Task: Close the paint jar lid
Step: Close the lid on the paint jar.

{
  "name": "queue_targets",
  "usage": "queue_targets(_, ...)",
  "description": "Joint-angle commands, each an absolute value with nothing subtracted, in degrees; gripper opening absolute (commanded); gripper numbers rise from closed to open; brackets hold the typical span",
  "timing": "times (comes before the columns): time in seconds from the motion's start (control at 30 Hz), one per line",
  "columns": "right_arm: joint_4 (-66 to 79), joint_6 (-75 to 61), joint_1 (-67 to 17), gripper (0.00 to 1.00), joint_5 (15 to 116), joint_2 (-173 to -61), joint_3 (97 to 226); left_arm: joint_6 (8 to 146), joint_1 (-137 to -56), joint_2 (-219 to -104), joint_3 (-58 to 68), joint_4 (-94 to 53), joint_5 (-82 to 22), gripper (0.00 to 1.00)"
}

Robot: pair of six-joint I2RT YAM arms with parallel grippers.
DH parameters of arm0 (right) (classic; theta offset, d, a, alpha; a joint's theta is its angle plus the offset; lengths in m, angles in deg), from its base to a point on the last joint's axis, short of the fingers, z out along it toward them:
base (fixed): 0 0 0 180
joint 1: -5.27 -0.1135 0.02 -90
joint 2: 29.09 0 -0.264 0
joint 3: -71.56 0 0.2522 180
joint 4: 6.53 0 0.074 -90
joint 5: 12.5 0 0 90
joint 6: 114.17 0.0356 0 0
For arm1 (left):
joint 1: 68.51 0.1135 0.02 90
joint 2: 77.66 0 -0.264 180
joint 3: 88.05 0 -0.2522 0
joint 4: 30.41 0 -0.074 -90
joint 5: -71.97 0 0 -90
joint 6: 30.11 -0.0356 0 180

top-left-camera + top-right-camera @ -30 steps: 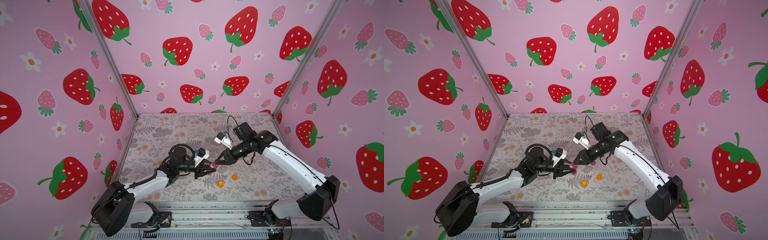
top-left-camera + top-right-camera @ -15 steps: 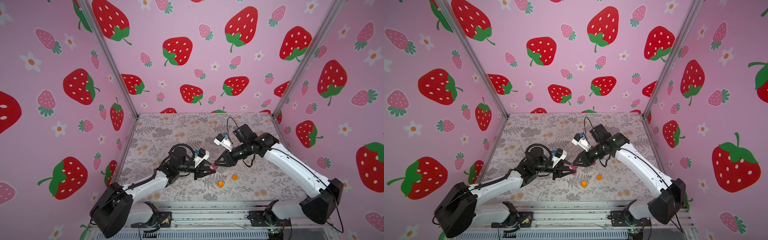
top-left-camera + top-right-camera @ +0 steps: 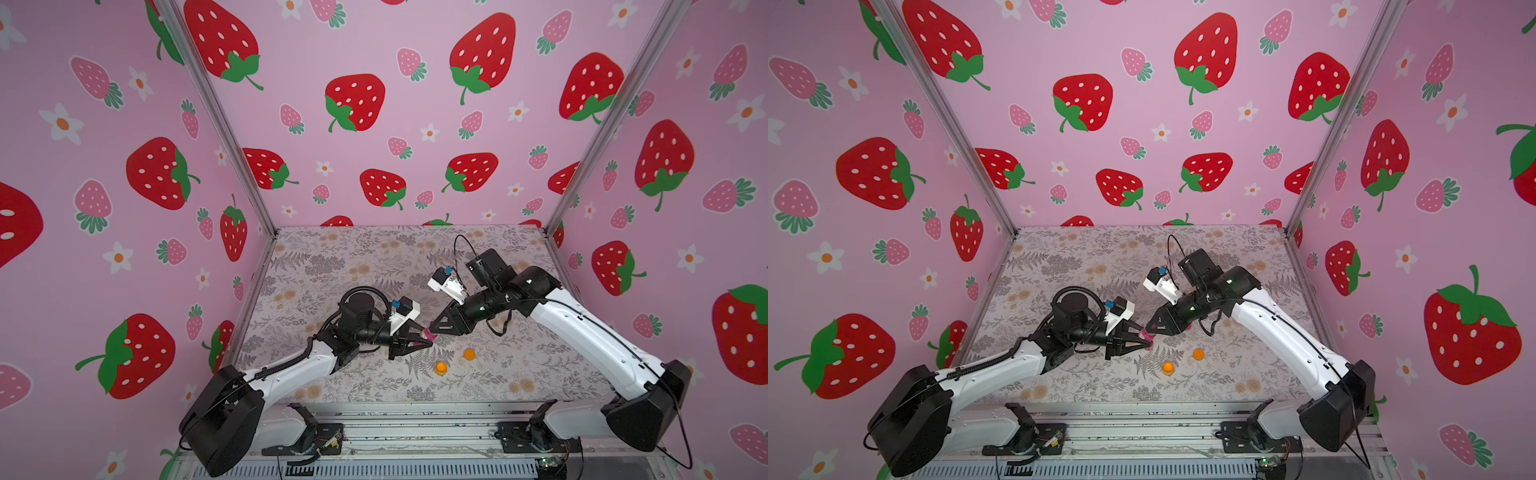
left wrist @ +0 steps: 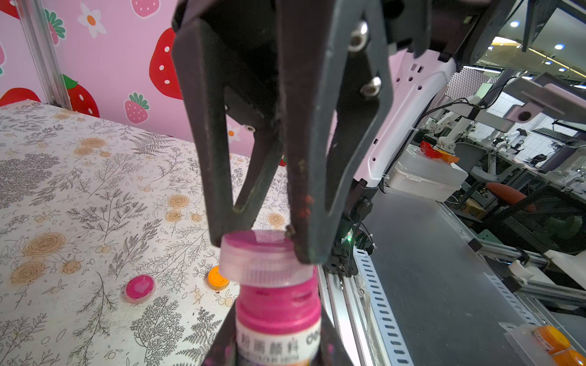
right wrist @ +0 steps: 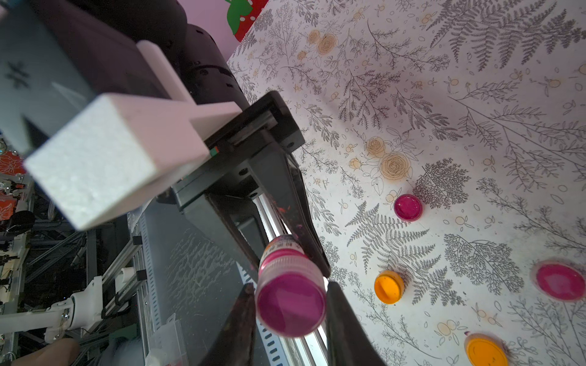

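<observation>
A pink paint jar (image 4: 279, 317) with a white label is held off the table, and my left gripper (image 4: 279, 351) is shut on its body. The translucent pink lid (image 4: 263, 256) sits on the jar's neck. My right gripper (image 5: 290, 317) is shut on the lid (image 5: 290, 301), one finger on each side of its rim. In both top views the two grippers meet tip to tip over the front middle of the table, the left gripper (image 3: 420, 340) and right gripper (image 3: 434, 329) at the jar (image 3: 427, 333).
Two small orange pots (image 3: 441, 368) (image 3: 469, 354) stand on the floral table just in front of the grippers. Loose pink lids (image 5: 408, 207) (image 5: 559, 281) lie further off. The table's front edge and metal rail (image 4: 358, 285) run close below the jar.
The right arm has shifted slightly while staying on the lid. The left gripper and the jar have stayed in place.
</observation>
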State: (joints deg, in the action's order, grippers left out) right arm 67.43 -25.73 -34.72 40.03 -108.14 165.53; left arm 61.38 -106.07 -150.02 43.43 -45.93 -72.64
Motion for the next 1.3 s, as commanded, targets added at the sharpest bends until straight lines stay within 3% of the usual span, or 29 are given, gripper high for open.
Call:
queue_targets(0.0, 73.3, -25.6, -36.7, 0.15, 40.3, -108.6, 165.3, 60.7, -106.2, -147.5, 37.3, -54.8, -71.1, 0.0)
queue_targets(1.27, 70.0, -22.6, -36.6, 0.17, 38.9, -106.3, 163.7, 60.3, -106.5, -148.6, 36.0, -53.7, -72.0, 0.0)
